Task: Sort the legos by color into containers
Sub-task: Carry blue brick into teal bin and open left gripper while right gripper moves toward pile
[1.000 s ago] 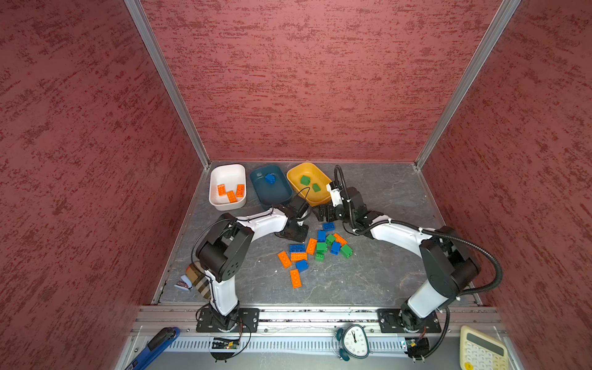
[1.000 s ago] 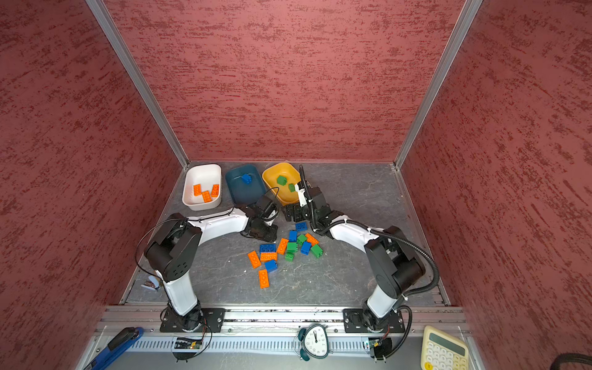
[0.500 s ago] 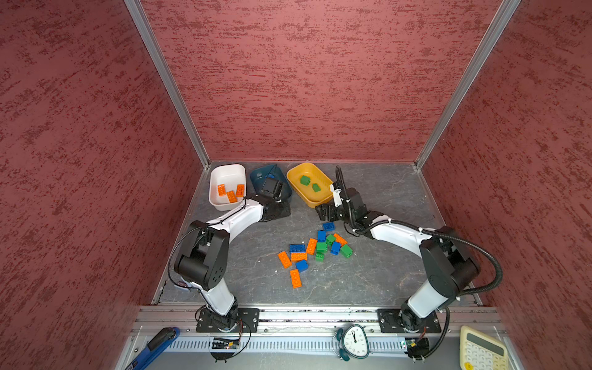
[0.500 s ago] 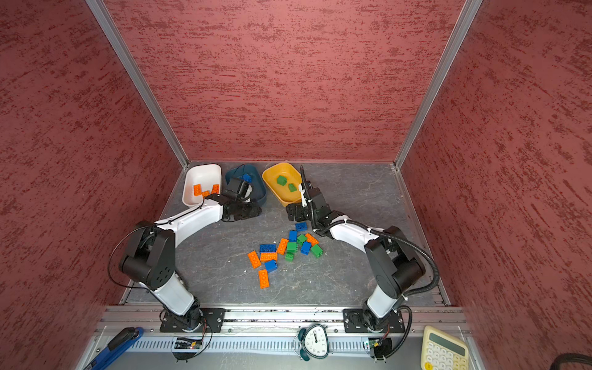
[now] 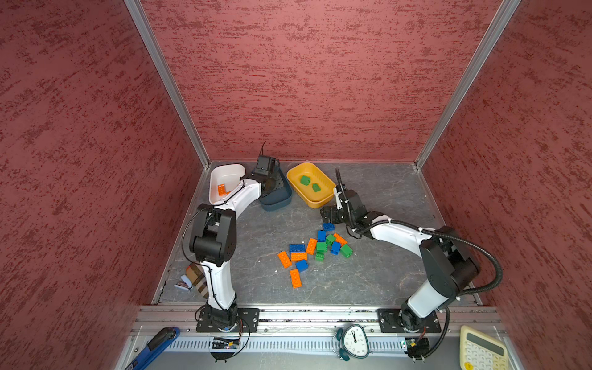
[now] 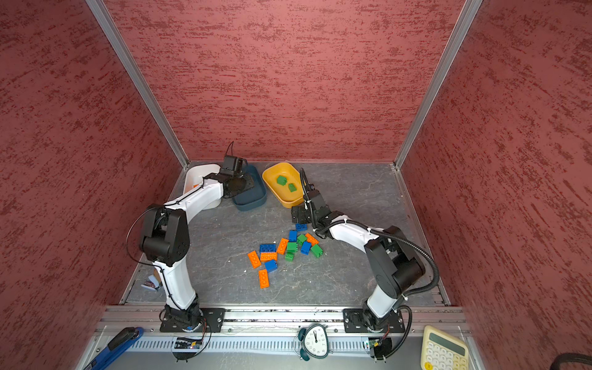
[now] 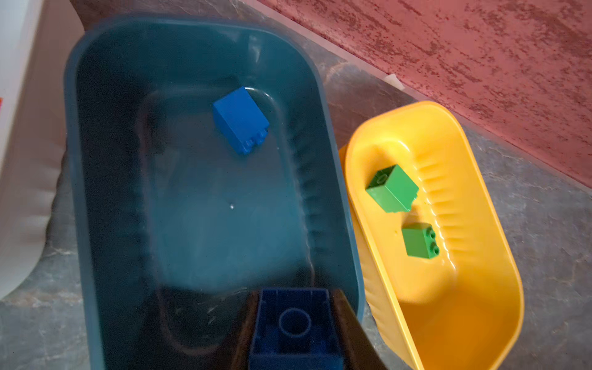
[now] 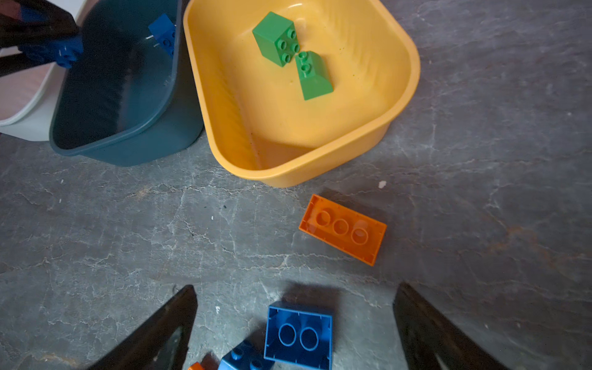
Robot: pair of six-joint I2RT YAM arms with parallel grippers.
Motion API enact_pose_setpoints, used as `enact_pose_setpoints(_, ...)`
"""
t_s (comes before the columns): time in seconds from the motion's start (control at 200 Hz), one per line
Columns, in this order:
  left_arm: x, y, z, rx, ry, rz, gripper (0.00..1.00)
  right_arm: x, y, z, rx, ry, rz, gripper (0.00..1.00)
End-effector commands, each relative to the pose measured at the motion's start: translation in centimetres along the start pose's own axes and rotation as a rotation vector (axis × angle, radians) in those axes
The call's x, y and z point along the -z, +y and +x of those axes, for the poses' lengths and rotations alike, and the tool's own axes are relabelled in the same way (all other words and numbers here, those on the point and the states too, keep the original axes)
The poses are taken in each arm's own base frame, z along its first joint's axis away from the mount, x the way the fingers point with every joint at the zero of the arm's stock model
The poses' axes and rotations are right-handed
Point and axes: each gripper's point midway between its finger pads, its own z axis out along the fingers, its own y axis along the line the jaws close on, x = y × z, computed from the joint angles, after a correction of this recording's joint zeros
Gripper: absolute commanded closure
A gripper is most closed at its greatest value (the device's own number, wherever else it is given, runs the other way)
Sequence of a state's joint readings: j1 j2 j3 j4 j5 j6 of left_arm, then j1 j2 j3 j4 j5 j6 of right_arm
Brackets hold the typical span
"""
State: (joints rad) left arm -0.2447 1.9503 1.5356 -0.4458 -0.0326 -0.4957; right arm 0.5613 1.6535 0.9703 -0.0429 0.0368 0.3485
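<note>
Blue plastic sits between the jaws of the left tool (image 7: 296,336): a square blue brick (image 7: 294,315), pinched on two opposite sides with its hollow underside turned to the wrist camera. It hangs over the teal tub (image 7: 198,230), above the end of that tub nearest the arm, and looks to be only just inside the rim. A second blue brick (image 7: 240,125) lies on the tub's floor, toward the teal tub's far end.

The step in hand, as I read it, is the drop. It would go best if the brick were carried on toward the middle of the teal tub first, so that neither the brick nor a finger is over the rim. The finger on the yellow side looks close to it. Lowering before release should also help, since hard plastic is likely to bounce in so shallow a tub. Then part the jaws fully and lift straight up.

Aim matters because both neighbours are close. The yellow tub (image 7: 474,288), with two green bricks (image 7: 392,189), stands just beside one long side of the teal tub. The white tub (image 5: 227,174), with an orange brick (image 5: 221,189), stands just beside the other.

The right tool (image 8: 296,288) is spread wide and holds nothing. It is poised over an upturned blue brick (image 8: 299,334) on the tabletop (image 5: 384,272), at the edge of the unsorted pile (image 5: 315,248), well apart from the teal tub. That brick belongs in the same tub, so the left arm should clear out first.
</note>
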Motion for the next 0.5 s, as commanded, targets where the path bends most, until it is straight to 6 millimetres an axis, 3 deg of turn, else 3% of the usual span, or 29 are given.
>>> enact_pose_setpoints(0.0, -1.4, 0.7, -1.1, -0.013, 0.003, -0.032, 0.75, 0.4, -1.2, 0.5, -0.01, 0.017, 0.072, 0.03)
enact_pose_setpoints(0.09, -2.4, 0.6, -2.2, -0.024, 0.009, -0.059, 0.71, 0.3, -2.2, 1.5, -0.027, 0.037, 0.122, 0.03)
enact_pose_setpoints(0.17, -2.7, 0.3, -2.9, -0.027, 0.019, -0.08, 0.6, -0.1, -2.8, 1.9, -0.057, 0.049, 0.15, 0.04)
enact_pose_setpoints(0.361, -1.6, -1.6, -3.2, -0.073, -0.016, -0.037, 0.28, -2.3, -2.8, 1.5, -0.213, 0.037, 0.167, 0.03)
enact_pose_setpoints(0.496, -0.9, -0.8, -2.9, -0.103, -0.021, -0.081, 0.19, -4.1, -2.4, 1.2, -0.242, 0.039, 0.161, 0.03)
